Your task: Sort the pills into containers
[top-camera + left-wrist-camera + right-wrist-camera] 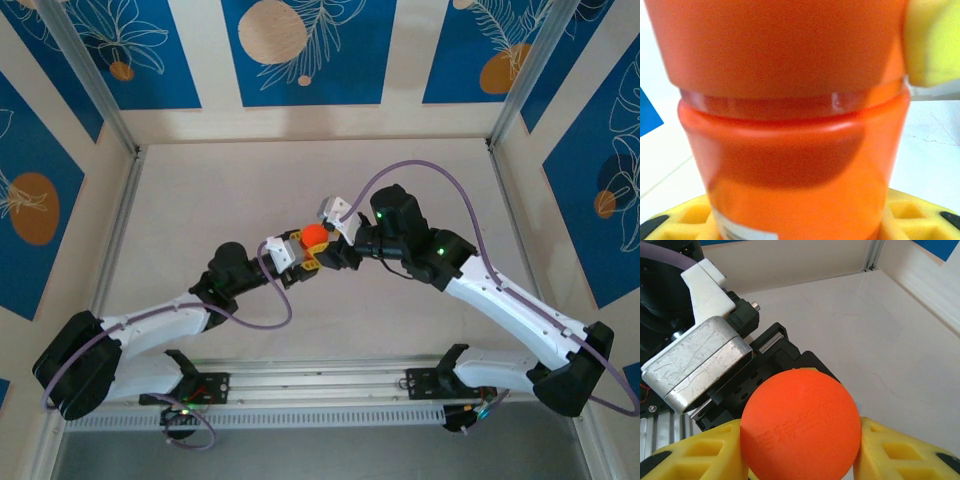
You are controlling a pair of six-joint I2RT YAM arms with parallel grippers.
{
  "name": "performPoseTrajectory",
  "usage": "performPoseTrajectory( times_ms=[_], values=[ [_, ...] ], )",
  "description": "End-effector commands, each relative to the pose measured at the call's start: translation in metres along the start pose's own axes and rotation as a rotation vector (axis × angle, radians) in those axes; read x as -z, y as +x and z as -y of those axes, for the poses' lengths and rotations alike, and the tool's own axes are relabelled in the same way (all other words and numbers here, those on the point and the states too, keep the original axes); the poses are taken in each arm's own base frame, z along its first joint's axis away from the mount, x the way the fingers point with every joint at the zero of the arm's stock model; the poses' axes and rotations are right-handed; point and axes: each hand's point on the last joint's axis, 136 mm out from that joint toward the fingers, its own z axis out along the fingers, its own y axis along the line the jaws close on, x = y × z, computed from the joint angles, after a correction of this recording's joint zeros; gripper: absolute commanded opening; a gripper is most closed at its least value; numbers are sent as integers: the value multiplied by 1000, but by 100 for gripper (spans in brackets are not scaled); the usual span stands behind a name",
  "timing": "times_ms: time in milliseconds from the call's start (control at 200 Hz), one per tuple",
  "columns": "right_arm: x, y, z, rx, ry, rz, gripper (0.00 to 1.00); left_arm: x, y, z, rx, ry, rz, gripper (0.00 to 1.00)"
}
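Over the middle of the tabletop (200, 200), from above, your left gripper (303, 255) and right gripper (328, 240) meet on one orange pill bottle (314, 236).

At the left wrist, the bottle (790, 165) stands upright in the left gripper (800, 225). Its yellow fingers (685, 220) are clenched on the lower wall by the label (742, 232), with the cap (780, 45) above.

At the right wrist, the right gripper (800, 455) is clamped on the sides of the cap (800, 425), whose top has raised lettering.

The pills are, I judge, inside the bottle, though its tinted wall hides them. Expect stiff, light plastic with a smooth, slippery wall. Keep your hold low on the body and square on the cap's rim. Keep the bottle upright, since loose pills would scatter if it opens tilted.
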Motion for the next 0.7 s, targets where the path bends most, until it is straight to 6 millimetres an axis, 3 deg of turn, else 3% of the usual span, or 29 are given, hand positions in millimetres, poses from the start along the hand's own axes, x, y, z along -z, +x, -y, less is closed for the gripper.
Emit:
performPoseTrajectory(
  times_ms=[0, 40, 195, 380, 595, 695],
  values=[
    [3, 24, -9, 20, -37, -72, 59, 6, -63, -1, -136, -1, 197, 0],
    [8, 24, -18, 74, -83, -65, 69, 6, -63, 1, -132, 11, 196, 0],
    [23, 18, -20, 178, -123, -33, 76, 5, -62, 6, -124, 46, 197, 0],
    [25, 11, -14, 226, -159, -23, 76, 1, -61, 18, -108, 125, 183, 0],
    [16, -4, -16, 263, -177, -40, 73, -2, -56, 19, -106, 133, 148, 0],
    [14, -3, -16, 272, -189, -93, 72, -5, -49, 19, -117, 138, 106, 0]
  ],
)
